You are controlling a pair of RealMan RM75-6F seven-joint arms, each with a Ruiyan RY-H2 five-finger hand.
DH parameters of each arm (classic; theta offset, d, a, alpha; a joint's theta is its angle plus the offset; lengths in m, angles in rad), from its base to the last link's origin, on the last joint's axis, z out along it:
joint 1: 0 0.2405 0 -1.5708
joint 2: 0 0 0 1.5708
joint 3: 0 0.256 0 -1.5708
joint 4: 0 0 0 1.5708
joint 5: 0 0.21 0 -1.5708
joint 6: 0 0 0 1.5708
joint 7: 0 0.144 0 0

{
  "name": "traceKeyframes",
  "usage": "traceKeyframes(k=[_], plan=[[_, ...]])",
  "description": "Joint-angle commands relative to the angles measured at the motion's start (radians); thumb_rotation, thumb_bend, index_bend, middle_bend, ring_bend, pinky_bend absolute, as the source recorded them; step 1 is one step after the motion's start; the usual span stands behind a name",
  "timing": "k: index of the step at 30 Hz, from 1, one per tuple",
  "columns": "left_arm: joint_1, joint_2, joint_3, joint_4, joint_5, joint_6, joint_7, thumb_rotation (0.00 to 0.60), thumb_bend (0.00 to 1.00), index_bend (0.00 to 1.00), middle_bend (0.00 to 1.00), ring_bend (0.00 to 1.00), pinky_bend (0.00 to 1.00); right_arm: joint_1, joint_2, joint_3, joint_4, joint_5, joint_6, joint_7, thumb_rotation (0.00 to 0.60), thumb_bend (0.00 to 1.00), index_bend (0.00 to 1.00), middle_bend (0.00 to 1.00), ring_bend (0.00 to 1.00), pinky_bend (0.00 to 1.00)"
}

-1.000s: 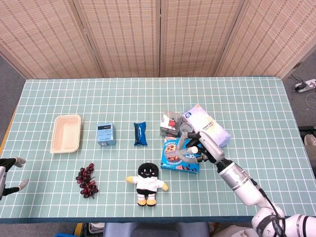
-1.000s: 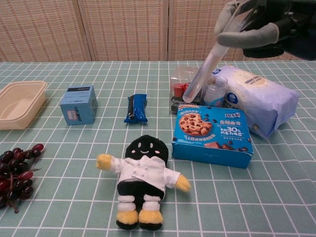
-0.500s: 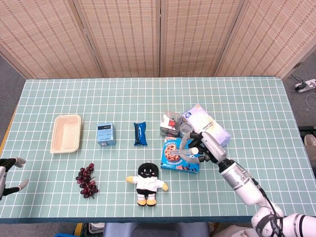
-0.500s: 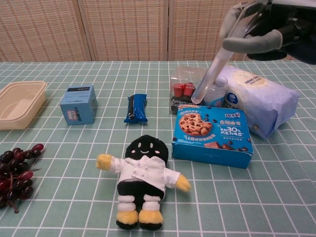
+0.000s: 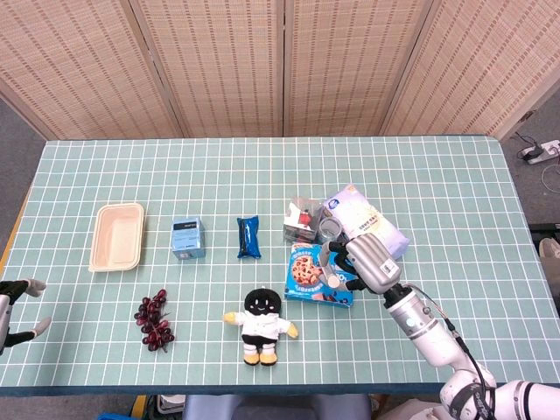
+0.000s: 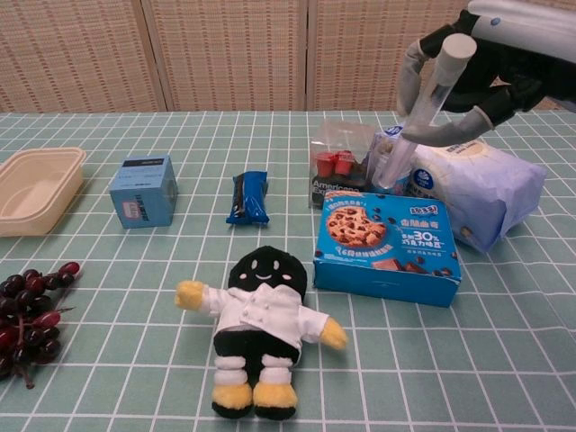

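Clear tube [image 6: 421, 115] between right hand [image 6: 477, 67] fingers [image 6: 441, 132]

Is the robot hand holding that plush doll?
No. The right robot hand holds a clear plastic tube; the plush doll lies untouched on the table.

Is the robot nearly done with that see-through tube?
Done: the right robot hand has the tube lifted off the table. In hand: it holds it tilted above the cookie box, cap end up. Left: the tube is not set down anywhere; the left robot hand waits open at the table's edge.
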Motion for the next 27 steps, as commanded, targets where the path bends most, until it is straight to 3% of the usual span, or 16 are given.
traceKeyframes(k=[1,4,13,16,19,27], plan=[[0.000,0.000,0.000,0.000,-0.001,0.000,0.000,0.600,0.19,0.47,0.44,0.34,0.44,0.012,0.056,-0.017,-0.033,-0.067,0.017,0.694,0.600,0.41,0.77,1.00,1.00,1.00],[0.000,0.000,0.000,0.000,-0.001,-0.001,0.001,0.600,0.19,0.47,0.44,0.34,0.44,0.011,0.049,-0.022,0.002,-0.080,0.041,0.649,0.600,0.41,0.77,1.00,1.00,1.00],[-0.002,-0.001,0.000,0.001,-0.004,-0.005,0.005,0.600,0.19,0.47,0.44,0.34,0.44,0.000,-0.066,-0.045,0.136,-0.072,0.092,-0.060,0.600,0.42,0.77,1.00,1.00,1.00],[-0.002,-0.001,0.000,0.000,-0.005,-0.005,0.003,0.600,0.19,0.47,0.44,0.34,0.44,-0.002,-0.099,-0.048,0.165,-0.067,0.103,-0.217,0.600,0.42,0.77,1.00,1.00,1.00],[-0.001,0.000,-0.001,-0.001,-0.005,-0.004,0.001,0.600,0.19,0.46,0.44,0.34,0.44,-0.002,-0.116,-0.047,0.155,-0.040,0.100,-0.232,0.600,0.42,0.77,1.00,1.00,1.00],[-0.001,0.002,0.000,-0.003,-0.005,-0.004,0.001,0.600,0.19,0.46,0.44,0.34,0.44,0.001,-0.104,-0.044,0.114,-0.019,0.093,-0.040,0.600,0.42,0.77,1.00,1.00,1.00]])
